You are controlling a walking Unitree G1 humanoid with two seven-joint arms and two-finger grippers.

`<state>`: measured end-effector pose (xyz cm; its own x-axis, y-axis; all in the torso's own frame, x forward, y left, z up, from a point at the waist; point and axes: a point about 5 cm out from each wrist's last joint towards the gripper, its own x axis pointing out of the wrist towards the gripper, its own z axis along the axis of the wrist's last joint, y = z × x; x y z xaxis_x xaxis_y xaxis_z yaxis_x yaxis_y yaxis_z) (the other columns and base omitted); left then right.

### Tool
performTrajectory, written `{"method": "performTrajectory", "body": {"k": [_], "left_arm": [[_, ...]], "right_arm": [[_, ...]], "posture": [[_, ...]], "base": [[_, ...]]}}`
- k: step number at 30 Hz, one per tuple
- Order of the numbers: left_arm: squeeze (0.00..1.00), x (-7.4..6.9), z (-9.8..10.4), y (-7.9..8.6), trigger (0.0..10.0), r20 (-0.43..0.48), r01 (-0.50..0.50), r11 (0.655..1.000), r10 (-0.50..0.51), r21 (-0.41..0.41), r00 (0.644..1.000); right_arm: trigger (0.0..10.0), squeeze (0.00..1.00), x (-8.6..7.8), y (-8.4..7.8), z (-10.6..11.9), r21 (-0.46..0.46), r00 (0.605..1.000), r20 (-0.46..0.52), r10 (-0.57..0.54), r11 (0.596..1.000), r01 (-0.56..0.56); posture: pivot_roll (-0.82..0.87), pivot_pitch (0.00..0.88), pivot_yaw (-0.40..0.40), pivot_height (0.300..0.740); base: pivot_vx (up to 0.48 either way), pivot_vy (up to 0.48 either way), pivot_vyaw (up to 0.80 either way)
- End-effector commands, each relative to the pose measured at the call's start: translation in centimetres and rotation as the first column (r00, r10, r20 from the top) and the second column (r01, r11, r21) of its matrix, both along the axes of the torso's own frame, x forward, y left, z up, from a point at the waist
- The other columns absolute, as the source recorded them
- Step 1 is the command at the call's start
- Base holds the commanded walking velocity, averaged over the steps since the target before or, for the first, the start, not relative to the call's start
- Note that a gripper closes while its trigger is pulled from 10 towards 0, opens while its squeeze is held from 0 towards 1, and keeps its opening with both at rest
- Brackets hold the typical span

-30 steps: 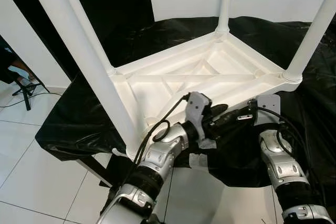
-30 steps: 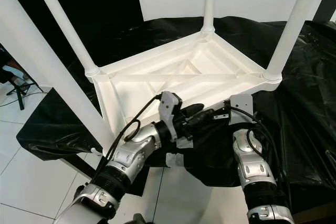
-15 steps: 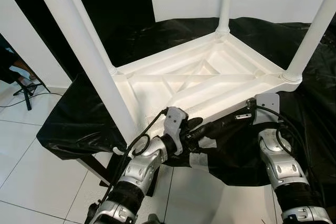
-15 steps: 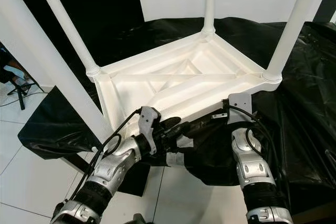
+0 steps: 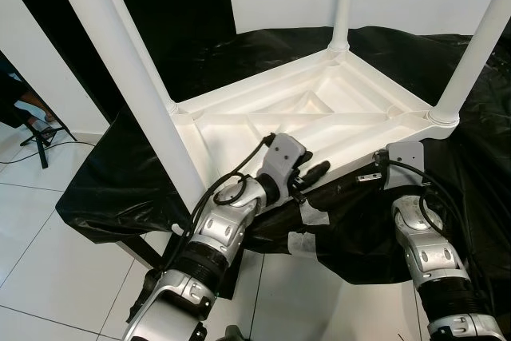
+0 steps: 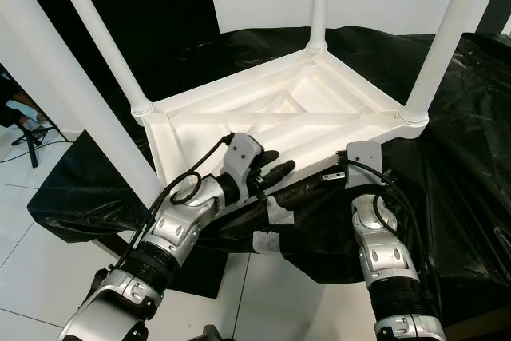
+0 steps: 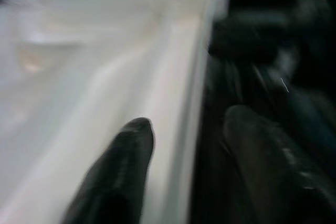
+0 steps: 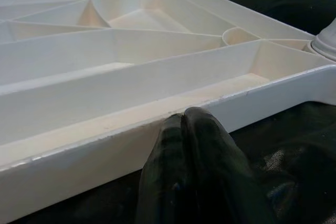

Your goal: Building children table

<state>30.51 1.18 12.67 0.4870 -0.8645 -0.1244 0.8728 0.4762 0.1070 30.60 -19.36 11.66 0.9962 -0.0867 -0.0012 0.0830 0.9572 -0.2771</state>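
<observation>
The white children's table (image 5: pixel 319 117) lies upside down on a black sheet, its ribbed underside facing up and its legs pointing upward. The near-left leg (image 5: pixel 120 61) rises thick in front of me. At the near rim my left gripper (image 5: pixel 314 172) is open. In the left wrist view one finger (image 7: pixel 123 177) rests on the white inner side and the other finger (image 7: pixel 268 156) is on the dark outer side. My right gripper (image 8: pixel 184 121) is shut, its tips touching the outer face of the same rim (image 8: pixel 252 103), to the right of the left one.
The black sheet (image 5: pixel 128 173) covers a low platform with a front edge near my arms; white tape patches (image 5: pixel 307 217) stick to it. White floor tiles (image 5: pixel 48 261) lie to the left. A person's foot and a small stand (image 5: pixel 36 129) are at far left.
The left gripper dropped below the near rim, then rose again and now straddles the rim, further left than a second ago. The right arm has barely moved.
</observation>
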Motion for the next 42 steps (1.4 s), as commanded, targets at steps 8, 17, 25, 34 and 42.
{"method": "performTrajectory", "body": {"k": [8,17,25,34,42], "left_arm": [[0.49,-1.1,-1.1,0.0,10.0,-0.082,0.153,0.988,-0.150,0.032,0.985],[0.00,0.3,-2.4,0.0,10.0,-0.115,0.044,0.984,-0.024,0.175,0.993],[0.00,-0.1,-4.1,0.0,0.0,-0.211,0.087,0.956,-0.027,0.282,0.977],[0.00,-0.3,-2.9,-1.7,0.0,-0.197,0.132,0.960,-0.084,0.245,0.977],[0.00,-0.9,-2.5,-2.3,0.0,-0.190,0.171,0.962,-0.130,0.215,0.973]], "right_arm": [[10.0,0.00,-0.2,0.5,-0.2,0.023,1.000,-0.013,0.007,1.000,-0.007],[10.0,0.00,-0.1,0.5,0.2,0.026,1.000,-0.006,0.007,1.000,-0.007],[10.0,0.00,0.1,0.2,-0.7,0.035,0.998,-0.063,0.009,0.999,-0.007],[10.0,0.00,1.9,-0.4,-0.5,0.043,0.990,-0.141,0.014,0.999,-0.008],[10.0,0.00,3.2,-0.8,-0.6,0.013,0.989,-0.141,0.047,0.999,-0.046]], "posture": [[0.05,0.000,0.098,0.740],[0.05,0.000,0.094,0.740],[0.05,0.000,0.095,0.740],[0.07,0.000,0.087,0.740],[0.08,0.000,0.092,0.740]], "base": [[0.000,0.000,0.00],[0.000,0.000,0.00],[0.000,0.000,0.00],[0.000,0.000,0.00],[0.000,0.000,0.00]]}}
